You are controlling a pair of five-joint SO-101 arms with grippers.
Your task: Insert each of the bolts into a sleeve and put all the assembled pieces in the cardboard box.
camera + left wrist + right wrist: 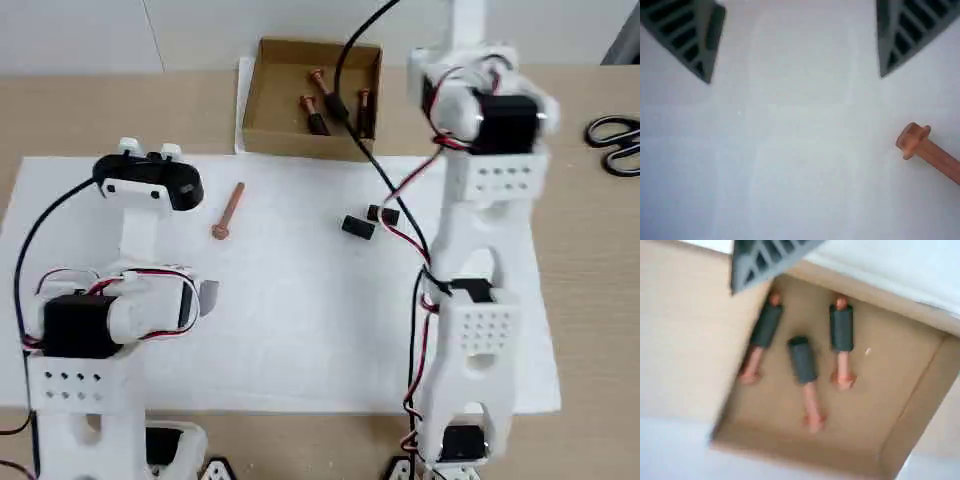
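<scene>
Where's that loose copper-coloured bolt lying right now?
High view: the copper-coloured metal bolt lies on the white sheet, beside the left gripper, short of the brown cardboard box.

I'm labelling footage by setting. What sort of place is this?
Probably a hobby or lab workbench, not a factory: two small white arms with loose wiring on a wooden table, a white mat as work surface, and scissors lying off to the side.
</scene>
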